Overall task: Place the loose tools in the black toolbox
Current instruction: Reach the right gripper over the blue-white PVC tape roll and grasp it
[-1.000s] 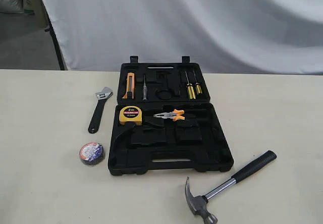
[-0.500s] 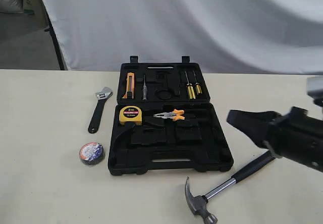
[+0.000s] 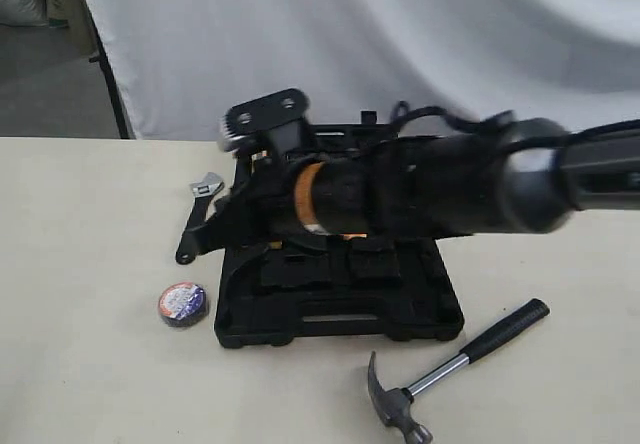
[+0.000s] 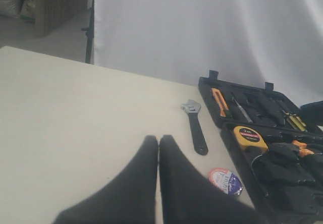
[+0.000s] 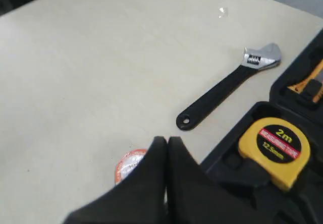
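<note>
Staged robot lab: white cloth backdrop behind a plain beige table.

Beneath the right pincer spreads a pale beige matte tabletop, and beyond it, past the far edge, hangs a white creased cloth backdrop, with grey floor and a dark slanted metal pole off to its left.

A yellow tape measure marked 2m has orange-handled pliers just beside it, an orange utility knife and yellow-handled screwdrivers beyond it toward the white cloth backdrop, the pale table spreading around it, and a black pole well beyond.
</note>
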Controlling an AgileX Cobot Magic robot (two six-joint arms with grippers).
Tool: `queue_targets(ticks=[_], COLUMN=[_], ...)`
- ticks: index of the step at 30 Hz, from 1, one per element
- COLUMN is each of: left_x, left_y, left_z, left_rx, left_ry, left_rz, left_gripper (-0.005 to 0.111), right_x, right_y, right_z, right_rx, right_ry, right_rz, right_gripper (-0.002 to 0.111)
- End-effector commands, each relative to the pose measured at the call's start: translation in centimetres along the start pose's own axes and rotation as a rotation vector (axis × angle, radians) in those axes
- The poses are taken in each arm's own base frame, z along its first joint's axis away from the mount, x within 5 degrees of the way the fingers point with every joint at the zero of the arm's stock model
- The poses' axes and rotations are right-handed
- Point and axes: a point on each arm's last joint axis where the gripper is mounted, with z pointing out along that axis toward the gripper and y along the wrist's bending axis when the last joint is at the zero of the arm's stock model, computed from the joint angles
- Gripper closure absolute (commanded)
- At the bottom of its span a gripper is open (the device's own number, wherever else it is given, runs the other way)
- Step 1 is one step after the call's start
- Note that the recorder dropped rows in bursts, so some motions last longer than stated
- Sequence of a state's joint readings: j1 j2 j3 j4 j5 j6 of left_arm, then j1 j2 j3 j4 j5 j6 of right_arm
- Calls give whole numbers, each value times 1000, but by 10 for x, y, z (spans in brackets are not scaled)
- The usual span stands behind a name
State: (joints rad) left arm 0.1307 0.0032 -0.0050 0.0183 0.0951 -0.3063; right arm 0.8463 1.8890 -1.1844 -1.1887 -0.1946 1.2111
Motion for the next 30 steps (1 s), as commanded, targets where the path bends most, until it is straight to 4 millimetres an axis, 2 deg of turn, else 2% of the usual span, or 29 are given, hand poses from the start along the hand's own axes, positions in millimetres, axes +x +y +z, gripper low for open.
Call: queue_targets(ticks=[1, 3, 6, 9, 11, 13, 16, 21, 27, 30], left_x=[-2, -2, -2, -2, -2, -2, -2, -2, -2, -2], left_y=[1, 1, 1, 1, 1, 1, 1, 1, 1, 1], left_z=[0, 0, 0, 0, 0, 0, 0, 0, 0, 0], left_rx=[-21, -21, -21, -21, -21, -21, -21, -21, -21, -21], left_ry=[-20, -20, -20, -20, -20, -20, -20, -20, -20, -20], left_rz=[0, 0, 0, 0, 0, 0, 0, 0, 0, 0], left_gripper=[106, 106, 106, 106, 106, 106, 106, 106, 106, 106], right_x=[-2, 3, 4, -6, -14, -18, -14, -8, 0, 8], right_y=[33, 39, 30, 8, 1, 3, 15, 22, 14, 18], right_z=[34, 45, 54, 46, 40, 39, 44, 54, 76, 86], right_rx=[26, 28, 172, 434, 517, 462, 246, -40, -9, -3], right_ry=[42, 58, 90, 145, 212, 289, 380, 394, 286, 268], right_rz=[-207, -261, -293, -291, -257, -260, -303, -317, -318, -324], right_gripper=[109, 109, 109, 109, 109, 109, 109, 109, 109, 105])
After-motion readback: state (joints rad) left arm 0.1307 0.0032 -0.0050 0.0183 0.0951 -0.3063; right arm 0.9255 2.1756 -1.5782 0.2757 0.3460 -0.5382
